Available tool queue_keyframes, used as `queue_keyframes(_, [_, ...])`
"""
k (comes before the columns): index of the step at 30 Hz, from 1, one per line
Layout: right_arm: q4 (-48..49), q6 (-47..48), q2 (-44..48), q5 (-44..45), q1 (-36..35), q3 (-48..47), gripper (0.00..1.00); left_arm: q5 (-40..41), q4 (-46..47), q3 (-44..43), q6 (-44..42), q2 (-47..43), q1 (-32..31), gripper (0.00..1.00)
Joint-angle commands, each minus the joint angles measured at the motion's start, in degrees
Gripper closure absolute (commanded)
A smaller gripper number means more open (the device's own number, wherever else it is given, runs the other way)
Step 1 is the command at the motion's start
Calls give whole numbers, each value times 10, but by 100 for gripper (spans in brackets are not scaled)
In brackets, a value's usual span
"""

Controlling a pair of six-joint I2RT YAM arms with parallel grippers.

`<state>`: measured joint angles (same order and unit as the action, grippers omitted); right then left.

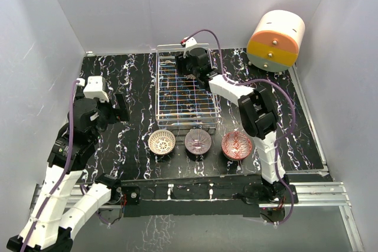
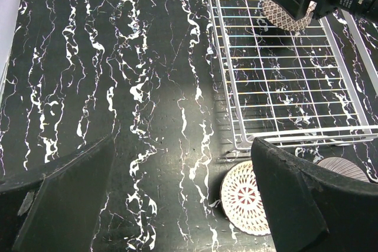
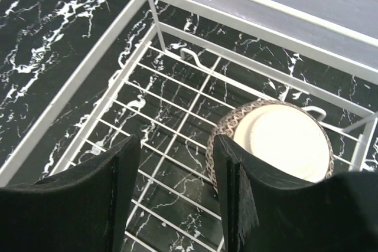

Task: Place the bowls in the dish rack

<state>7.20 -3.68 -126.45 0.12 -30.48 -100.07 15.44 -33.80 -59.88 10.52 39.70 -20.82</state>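
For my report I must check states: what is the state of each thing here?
Lattice bowl: upright on table, not loaded.
Purple bowl: same.
Red bowl: same.
Fourth bowl: in dish rack, not gripped.
Left gripper: open, empty.
Right gripper: open, empty.
Drawer unit: shut.

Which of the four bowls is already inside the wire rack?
The bowl at the far end of the dish rack, by the right gripper. The white-lattice bowl, dark purple bowl and red bowl sit on the table in front of it.
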Motion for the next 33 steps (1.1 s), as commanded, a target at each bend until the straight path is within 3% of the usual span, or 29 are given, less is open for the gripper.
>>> queue_keyframes(1, [4,8,4,7,-1,-54,45,1,3,3,-1,-2,-2,3])
queue_keyframes(10, [-60,-11,-47,51,0,-113,45,4,0,3,-4,-6,-2,3])
queue_keyframes(18, [-68,-6,-49,7,1,-116,45,3,3,8,-2,-8,-2,3])
queue_keyframes(33, [-119,-6,-85,126,6,-167,45,4,1,7,0,-8,-2,3])
